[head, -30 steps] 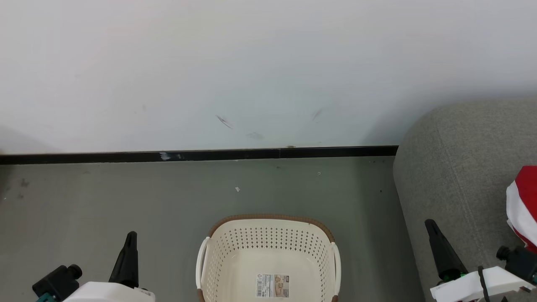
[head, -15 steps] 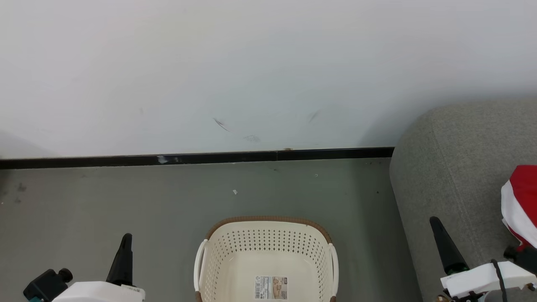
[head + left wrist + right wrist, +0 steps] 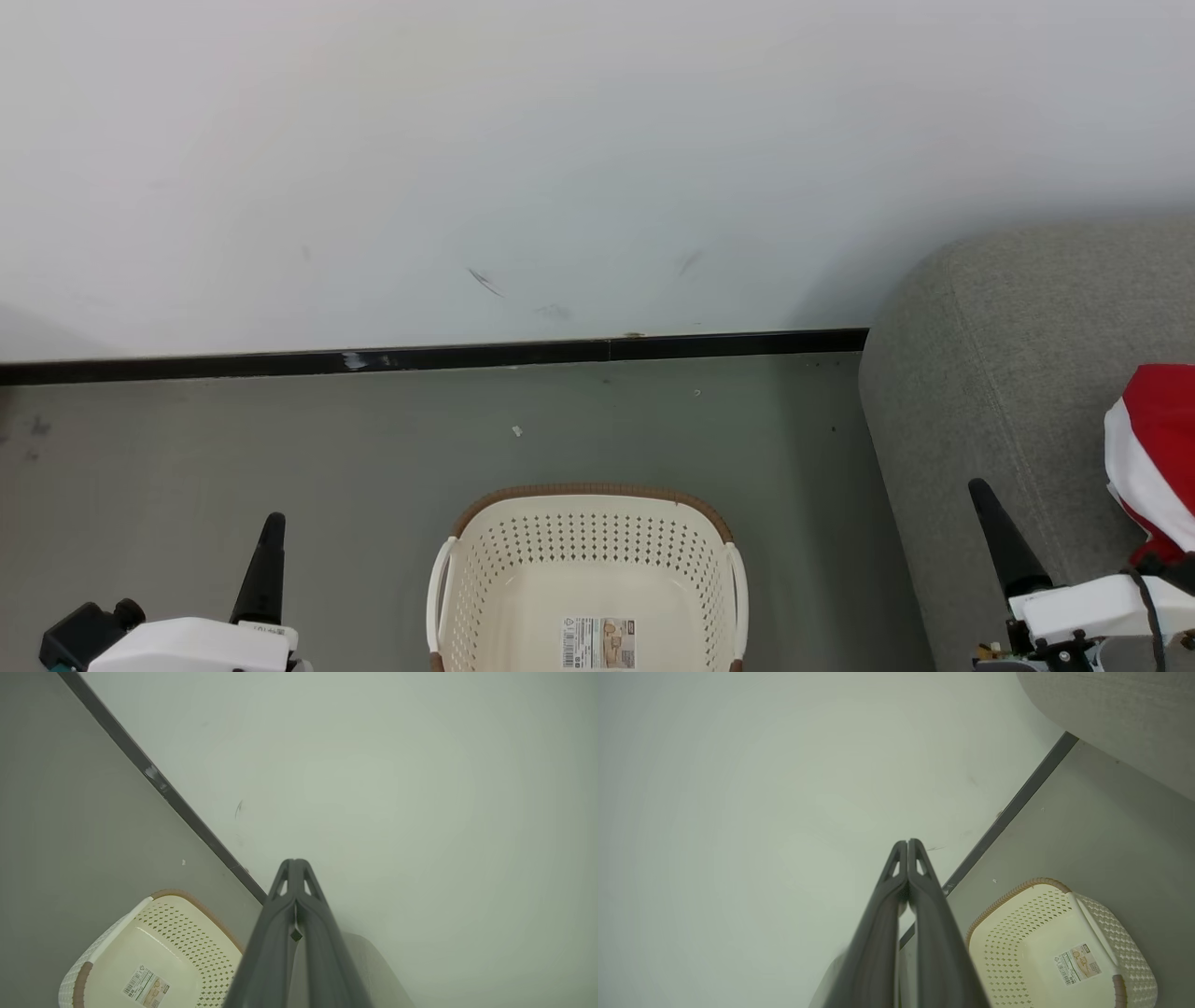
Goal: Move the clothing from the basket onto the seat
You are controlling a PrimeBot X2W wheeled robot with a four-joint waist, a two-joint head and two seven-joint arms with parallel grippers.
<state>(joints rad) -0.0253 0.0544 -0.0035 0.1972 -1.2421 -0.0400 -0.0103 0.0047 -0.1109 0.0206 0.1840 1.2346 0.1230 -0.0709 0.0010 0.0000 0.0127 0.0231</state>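
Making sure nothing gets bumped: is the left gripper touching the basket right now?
Apart. The head view shows a stretch of bare grey floor between the shut left gripper and the basket.

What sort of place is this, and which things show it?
Likely a living-room corner, perhaps staged: a grey sofa, a laundry basket on the floor, and red clothing on the sofa.

Clothing (image 3: 1153, 448) on seat (image 3: 990, 373), right of basket (image 3: 583, 537).
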